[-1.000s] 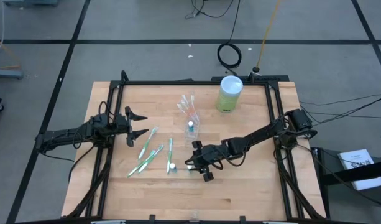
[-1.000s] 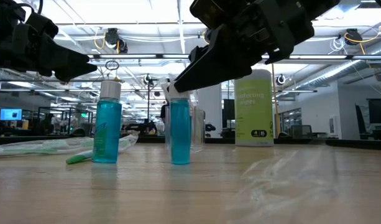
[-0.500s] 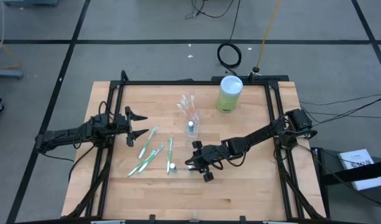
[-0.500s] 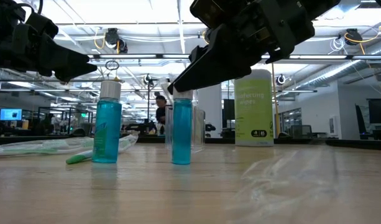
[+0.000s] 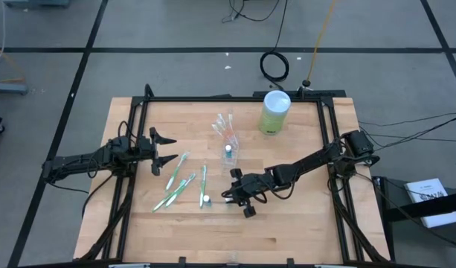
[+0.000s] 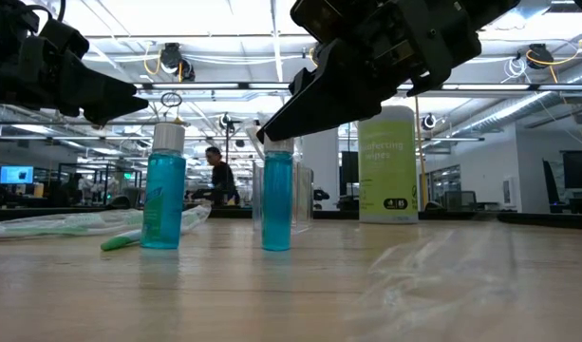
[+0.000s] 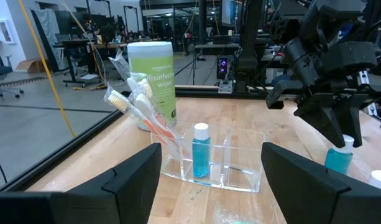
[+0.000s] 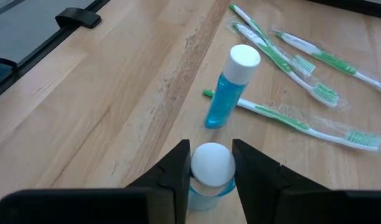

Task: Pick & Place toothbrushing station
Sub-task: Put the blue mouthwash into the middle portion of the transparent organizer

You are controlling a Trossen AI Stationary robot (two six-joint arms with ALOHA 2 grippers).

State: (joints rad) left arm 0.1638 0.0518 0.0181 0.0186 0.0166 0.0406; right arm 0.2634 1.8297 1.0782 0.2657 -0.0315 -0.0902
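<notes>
Right wrist view: the right gripper [image 8: 210, 163] pinches one blue bottle [image 8: 212, 168]; the left gripper [image 5: 165, 148] waits with fingers apart, while another bottle [image 8: 230, 87] and brushes [image 8: 289, 59] lie loose outside the clear holder [image 7: 230, 163].

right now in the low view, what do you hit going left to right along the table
wrapped green toothbrushes → blue bottle with white cap → second blue bottle, its cap between the right gripper fingers → lime-green wipes canister

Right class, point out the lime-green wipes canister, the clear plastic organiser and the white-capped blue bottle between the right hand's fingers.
Lime-green wipes canister [image 7: 152, 78]: left wrist view, label.
Clear plastic organiser [image 7: 240, 163]: left wrist view, front wall.
White-capped blue bottle [image 8: 212, 163]: right wrist view, cap.
</notes>
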